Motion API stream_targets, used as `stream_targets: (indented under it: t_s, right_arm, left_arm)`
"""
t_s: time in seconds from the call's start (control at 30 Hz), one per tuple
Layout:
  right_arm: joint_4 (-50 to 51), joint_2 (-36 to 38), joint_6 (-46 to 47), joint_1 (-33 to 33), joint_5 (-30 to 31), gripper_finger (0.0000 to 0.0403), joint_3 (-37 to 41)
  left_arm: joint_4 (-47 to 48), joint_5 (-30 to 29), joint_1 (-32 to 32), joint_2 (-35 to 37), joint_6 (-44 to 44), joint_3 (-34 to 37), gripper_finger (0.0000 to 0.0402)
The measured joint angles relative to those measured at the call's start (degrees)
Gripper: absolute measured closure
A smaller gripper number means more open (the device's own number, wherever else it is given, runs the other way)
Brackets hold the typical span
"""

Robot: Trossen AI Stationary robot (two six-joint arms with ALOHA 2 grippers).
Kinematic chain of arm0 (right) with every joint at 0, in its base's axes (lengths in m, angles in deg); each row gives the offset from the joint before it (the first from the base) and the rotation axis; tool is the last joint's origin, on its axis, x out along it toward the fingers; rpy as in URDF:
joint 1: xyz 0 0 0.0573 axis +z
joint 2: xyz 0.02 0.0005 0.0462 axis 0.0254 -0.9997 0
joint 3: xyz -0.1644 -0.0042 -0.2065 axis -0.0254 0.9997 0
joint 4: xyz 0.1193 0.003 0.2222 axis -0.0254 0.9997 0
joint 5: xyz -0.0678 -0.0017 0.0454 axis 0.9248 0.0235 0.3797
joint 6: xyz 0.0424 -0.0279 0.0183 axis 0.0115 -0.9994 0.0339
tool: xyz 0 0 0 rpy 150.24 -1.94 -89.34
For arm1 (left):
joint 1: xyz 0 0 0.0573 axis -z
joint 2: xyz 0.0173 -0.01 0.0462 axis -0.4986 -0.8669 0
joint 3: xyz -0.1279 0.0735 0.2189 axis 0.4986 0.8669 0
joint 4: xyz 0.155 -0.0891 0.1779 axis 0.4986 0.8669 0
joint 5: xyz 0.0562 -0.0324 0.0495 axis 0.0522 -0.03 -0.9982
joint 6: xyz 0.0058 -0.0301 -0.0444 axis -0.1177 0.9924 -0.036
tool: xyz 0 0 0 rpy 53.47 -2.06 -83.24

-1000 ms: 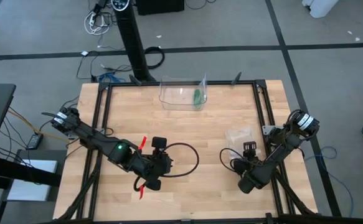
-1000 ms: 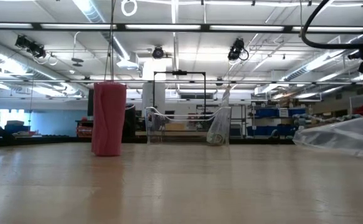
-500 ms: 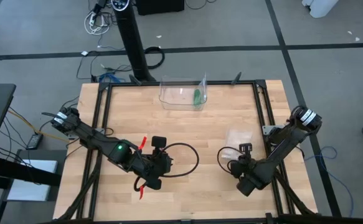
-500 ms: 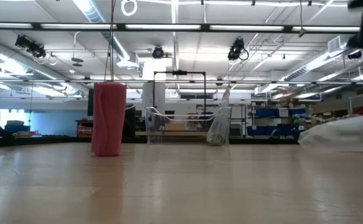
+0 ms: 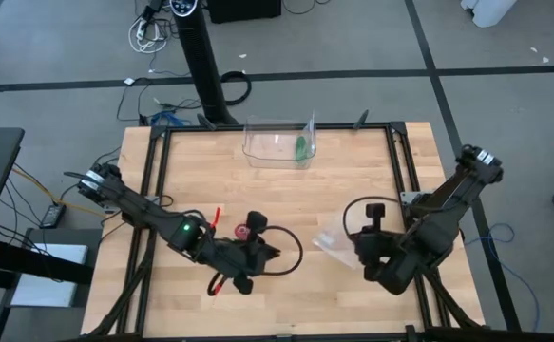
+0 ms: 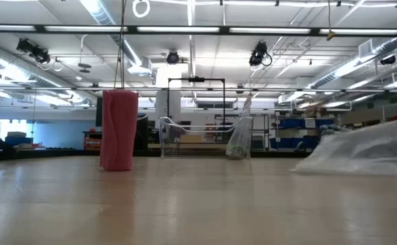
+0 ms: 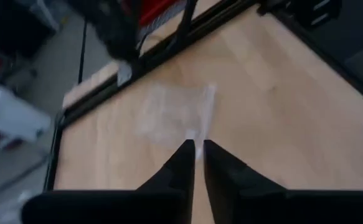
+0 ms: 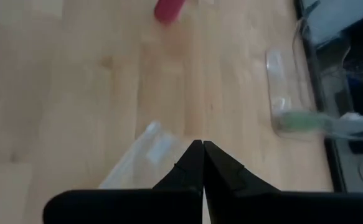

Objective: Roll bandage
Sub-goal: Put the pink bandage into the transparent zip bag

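Observation:
The bandage is a small pink roll (image 5: 243, 230) that stands upright on its end on the table. It also shows in the low view (image 6: 118, 129) and the right wrist view (image 8: 169, 9). My left gripper (image 5: 269, 251) is just near of the roll and touches nothing. Its fingers (image 7: 197, 155) are almost together, with only a narrow slit between them. My right gripper (image 8: 202, 152) is at the table's right, shut in the air well above a clear flat plastic piece (image 5: 332, 239). My right gripper is shut above the plastic piece, which lies well below the fingertips. The fingers are high above it, pointing toward the table's left. The piece lies slack on the table (image 6: 365, 151).
A clear bin (image 5: 278, 142) with a small green item (image 5: 300, 147) stands at the table's far edge. It also shows in the right wrist view (image 8: 293, 93). Black frame rails (image 5: 402, 161) run along the table's sides. Bare wood lies between the roll and the plastic piece.
My left gripper has turned and drawn back from over the roll, which now shows from above and stands where it stood. My right gripper has swung toward the table's left, and the clear plastic piece has slid with it toward the left and near edges.

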Motion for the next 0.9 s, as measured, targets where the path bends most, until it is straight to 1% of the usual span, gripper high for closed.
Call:
stream_targets:
  t_s: [0.1,0.2,0.27,0.47,0.57,0.73,0.9]
  right_arm:
    - [-0.7,0.6,-0.2,0.0,-0.1,0.0402,-1.4]
    - [-3.6,-0.2,2.7,-0.2,-3.7,0.0388,0.0]
    - [-6.7,-2.0,4.0,-0.5,-6.6,0.0367,2.1]
    - [-14.1,-10.5,8.3,-2.9,-11.1,0.0288,7.5]
    - [-16.3,-15.2,9.0,-4.7,-13.7,0.0263,8.6]
    - [-18.3,-21.2,8.5,-6.6,-17.5,0.0257,9.5]
    - [-17.9,-23.8,8.8,-8.0,-17.6,0.0274,9.5]
  left_arm:
    - [-6.6,3.2,-1.3,0.0,-3.0,3.9,0.0381]
    - [-10.5,4.4,-2.3,0.0,-3.1,7.0,0.0388]
    - [-11.5,4.7,-2.5,0.0,-2.4,8.2,0.0389]
    - [-12.3,4.7,-2.7,0.0,0.0,8.3,0.0386]
    - [-12.3,4.7,-2.7,0.0,0.1,8.3,0.0385]
    - [-12.3,4.7,-2.7,0.0,0.1,8.3,0.0385]
    - [-12.3,4.5,-2.7,0.0,0.1,8.3,0.0385]
